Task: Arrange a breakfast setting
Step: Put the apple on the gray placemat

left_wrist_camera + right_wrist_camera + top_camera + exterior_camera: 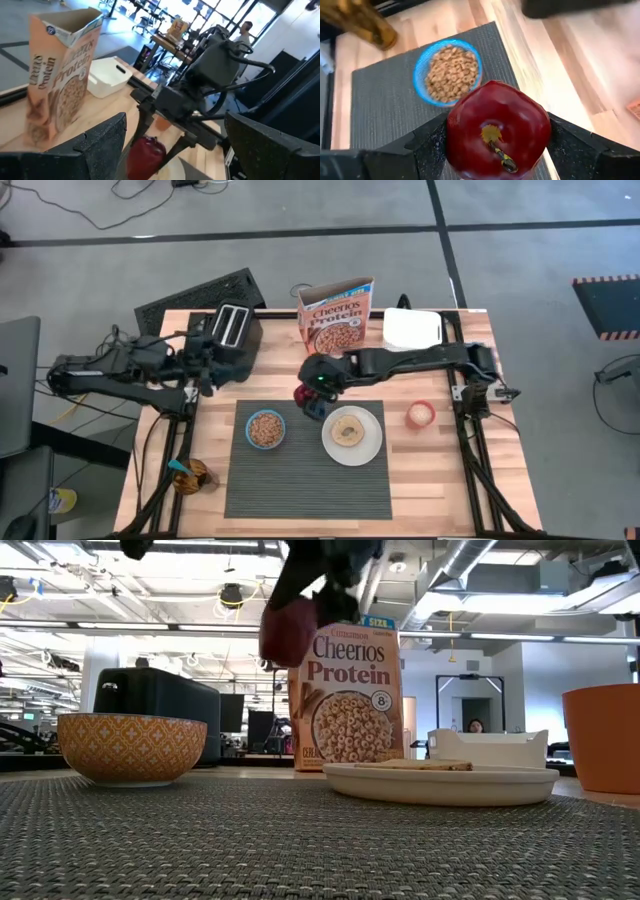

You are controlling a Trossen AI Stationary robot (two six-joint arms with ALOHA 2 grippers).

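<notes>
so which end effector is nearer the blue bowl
Right. The right end effector holds the dark-red fruit just beyond the blue bowl, by the plate; the left end effector hangs open beside the toaster.

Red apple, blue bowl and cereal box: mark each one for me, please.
red apple (497,130): right wrist view, its top by the stem, held in the right hand.
blue bowl (265,429): high view, the cereal inside it.
cereal box (345,690): low view, its printed front.
</notes>
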